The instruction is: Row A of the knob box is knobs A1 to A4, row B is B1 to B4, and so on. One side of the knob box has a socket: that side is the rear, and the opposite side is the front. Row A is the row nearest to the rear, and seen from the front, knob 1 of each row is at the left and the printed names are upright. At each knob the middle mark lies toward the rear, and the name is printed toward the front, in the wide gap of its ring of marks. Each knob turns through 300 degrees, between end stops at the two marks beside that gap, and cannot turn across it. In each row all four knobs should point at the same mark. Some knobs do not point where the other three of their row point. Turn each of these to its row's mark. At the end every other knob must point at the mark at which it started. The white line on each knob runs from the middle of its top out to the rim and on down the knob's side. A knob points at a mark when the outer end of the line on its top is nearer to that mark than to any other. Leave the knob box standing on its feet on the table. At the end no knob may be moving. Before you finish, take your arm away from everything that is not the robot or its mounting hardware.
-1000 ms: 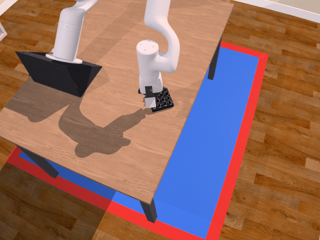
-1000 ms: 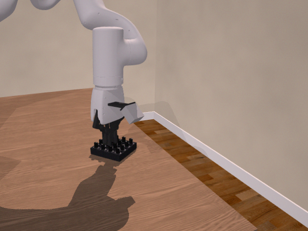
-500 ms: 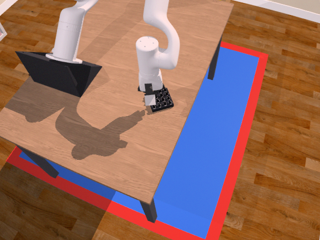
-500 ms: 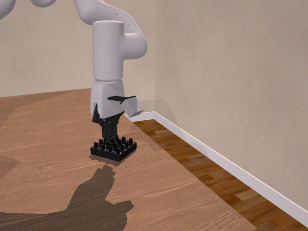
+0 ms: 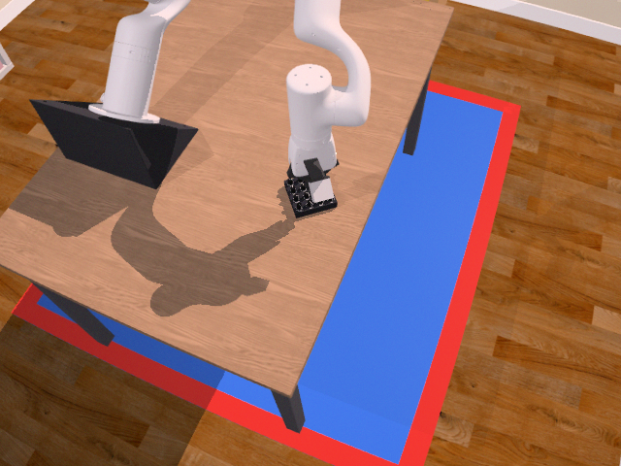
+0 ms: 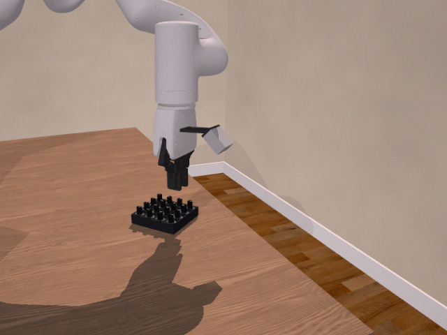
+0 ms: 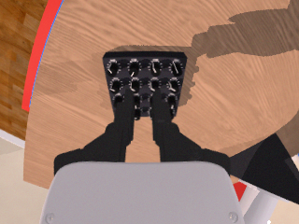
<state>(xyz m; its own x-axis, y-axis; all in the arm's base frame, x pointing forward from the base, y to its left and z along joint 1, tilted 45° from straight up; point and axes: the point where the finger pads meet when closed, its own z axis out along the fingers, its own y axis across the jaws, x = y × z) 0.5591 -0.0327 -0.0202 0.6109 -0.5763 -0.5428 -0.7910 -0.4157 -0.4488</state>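
The knob box (image 5: 301, 214) (image 6: 152, 224) (image 7: 145, 56) sits on the desk (image 5: 241, 200) (image 6: 90, 202) (image 7: 79, 103), knobs upward, near the desk's long edge. A blue mat with a red border (image 5: 401, 276) lies on the floor beyond that edge.

The fingers (image 6: 177, 189) point straight down above the box, with air between their tips and the knob tops in the exterior view. They touch neither the box nor a knob. They are partly closed, a narrow gap standing between them, and nothing is grasped.

In the wrist view the fingers reach over the lower part of the box, nearest the gripper's pale body (image 7: 140, 193), and cover much of the knobs there. The two upper rows of knobs show beyond the tips. One knob in the top row (image 7: 177, 68), at the right end, shows its white line slanting. The hidden knobs and the small printed names are too unclear to read, so which row this is I can't fairly say.

From the top, a pale block on a black bracket (image 5: 321, 189) juts out from the arm (image 5: 310, 110) (image 6: 176, 61) and hides part of the box; some knobs show beside it. In the exterior view the same block (image 6: 217, 139) stands out to the side of the gripper, higher than the fingertips and well apart from the box.

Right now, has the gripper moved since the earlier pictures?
Yes: in the exterior view, the gripper has risen, from down at the knob box to above it.
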